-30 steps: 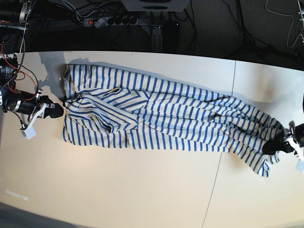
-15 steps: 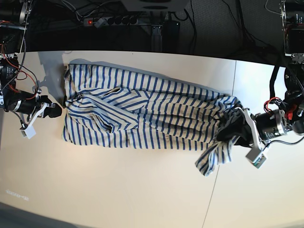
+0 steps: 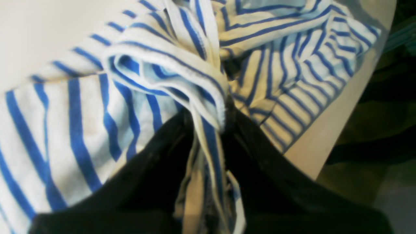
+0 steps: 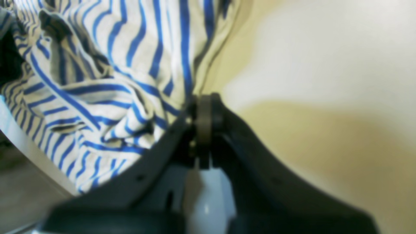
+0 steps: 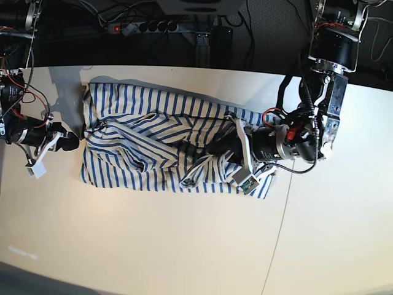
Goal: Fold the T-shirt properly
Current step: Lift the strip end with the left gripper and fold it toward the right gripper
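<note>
The white T-shirt (image 5: 141, 123) with thin blue stripes lies stretched across the pale table (image 5: 184, 246). Its right part is doubled back over the middle. My left gripper (image 5: 216, 152) is shut on a bunched fold of the shirt and holds it over the shirt's middle. In the left wrist view the black fingers (image 3: 156, 156) pinch the gathered cloth (image 3: 81, 107) at the gripper (image 3: 211, 120). My right gripper (image 5: 77, 140) is shut and empty beside the shirt's left edge. The right wrist view shows that gripper (image 4: 203, 107) closed beside the striped cloth (image 4: 97, 65).
A power strip (image 5: 141, 27) and cables lie beyond the table's far edge. A seam (image 5: 285, 203) runs across the table right of the shirt. The left arm's upper links (image 5: 331, 55) rise at the back right.
My left gripper has moved far to the left, carrying the shirt's right end over the rest of the shirt. The right gripper has stayed at the left edge.
</note>
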Available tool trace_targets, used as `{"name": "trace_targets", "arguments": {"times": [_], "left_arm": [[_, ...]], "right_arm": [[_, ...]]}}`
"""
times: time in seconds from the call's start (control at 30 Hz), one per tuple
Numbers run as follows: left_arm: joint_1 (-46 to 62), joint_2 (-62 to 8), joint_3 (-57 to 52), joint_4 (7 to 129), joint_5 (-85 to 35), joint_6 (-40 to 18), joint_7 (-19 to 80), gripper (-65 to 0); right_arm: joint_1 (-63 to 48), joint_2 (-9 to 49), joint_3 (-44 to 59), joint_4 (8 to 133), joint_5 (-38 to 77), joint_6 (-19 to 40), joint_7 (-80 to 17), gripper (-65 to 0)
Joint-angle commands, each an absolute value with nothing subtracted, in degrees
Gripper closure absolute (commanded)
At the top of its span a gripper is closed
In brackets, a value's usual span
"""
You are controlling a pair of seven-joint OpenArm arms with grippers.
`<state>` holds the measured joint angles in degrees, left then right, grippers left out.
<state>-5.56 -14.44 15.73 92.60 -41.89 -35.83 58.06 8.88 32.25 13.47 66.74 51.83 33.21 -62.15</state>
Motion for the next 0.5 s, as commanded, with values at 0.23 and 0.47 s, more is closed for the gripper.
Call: {"name": "trace_targets", "arguments": {"times": [0.23, 0.47], "left_arm": [[-6.7, -8.6, 15.6, 90.9, -42.3, -35.4, 56.8, 0.0], [-6.7, -5.6, 15.5, 90.9, -40.9, -34.1, 58.0, -23.5]], "right_arm": [[10.0, 33.5, 13.9, 67.4, 52.9, 36.2, -61.3, 0.0], [10.0, 33.5, 13.9, 67.4, 52.9, 36.2, -61.2, 0.0]]}}
